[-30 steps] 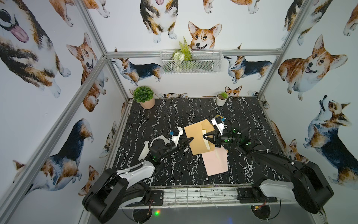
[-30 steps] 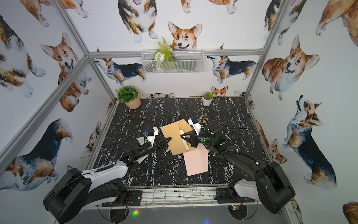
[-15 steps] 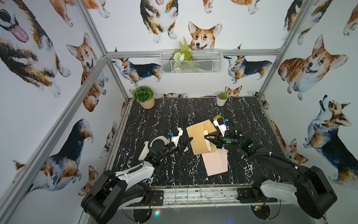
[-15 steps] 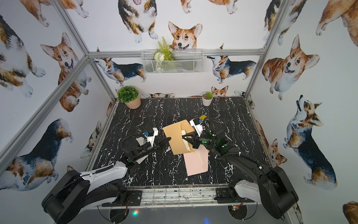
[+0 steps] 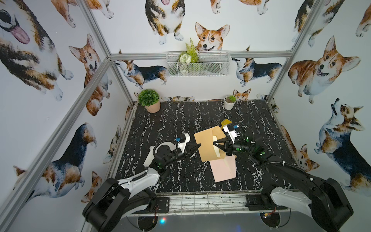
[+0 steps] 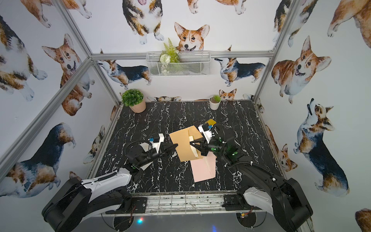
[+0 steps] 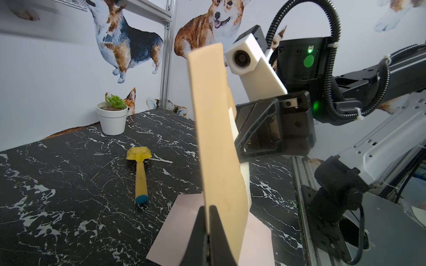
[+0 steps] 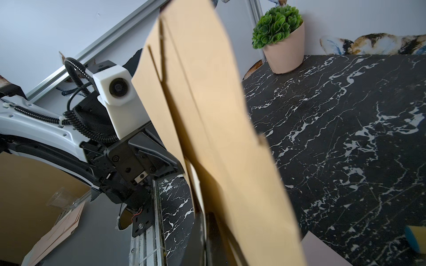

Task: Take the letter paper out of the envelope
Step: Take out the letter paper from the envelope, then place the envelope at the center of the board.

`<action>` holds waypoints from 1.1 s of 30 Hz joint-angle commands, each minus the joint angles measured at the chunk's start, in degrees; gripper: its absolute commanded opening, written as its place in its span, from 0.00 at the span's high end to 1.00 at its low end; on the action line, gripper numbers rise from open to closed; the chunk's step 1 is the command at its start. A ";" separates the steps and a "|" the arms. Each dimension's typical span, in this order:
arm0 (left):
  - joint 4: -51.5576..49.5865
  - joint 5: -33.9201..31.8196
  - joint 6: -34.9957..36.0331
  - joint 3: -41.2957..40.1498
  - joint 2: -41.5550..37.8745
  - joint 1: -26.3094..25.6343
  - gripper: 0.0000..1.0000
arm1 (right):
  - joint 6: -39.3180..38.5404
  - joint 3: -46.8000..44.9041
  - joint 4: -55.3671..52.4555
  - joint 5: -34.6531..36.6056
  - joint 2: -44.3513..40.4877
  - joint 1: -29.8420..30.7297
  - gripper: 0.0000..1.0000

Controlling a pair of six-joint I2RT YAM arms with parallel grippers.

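Holding the envelope (image 5: 205, 144) on edge above mid-table, with the left gripper (image 5: 197, 147) clamped shut on its outer edge. Pinches the cream letter paper (image 7: 244, 177) (partly inside, showing at the open side) in the closed right gripper (image 5: 214, 143). Leaves a pink sheet (image 5: 222, 169) flat just beneath, a yellow brush (image 7: 140, 175) behind, and open table (image 5: 170, 120) toward the left and back walls.

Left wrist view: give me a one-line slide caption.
Left jaws pinch the tan envelope upright over a pink sheet while the right jaws grip the letter paper at its far side.
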 commanded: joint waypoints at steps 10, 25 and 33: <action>-1.64 -10.40 1.62 -0.81 -1.73 0.65 1.00 | -0.71 -2.47 -2.51 8.33 -4.39 -2.54 1.00; -15.79 -25.45 2.27 2.05 -1.78 1.42 1.00 | -2.21 -2.55 -14.48 12.42 -14.07 -2.82 1.00; -17.17 -12.48 -6.67 13.22 14.95 14.19 1.00 | 2.76 -2.45 -23.70 11.36 -23.67 -2.80 1.00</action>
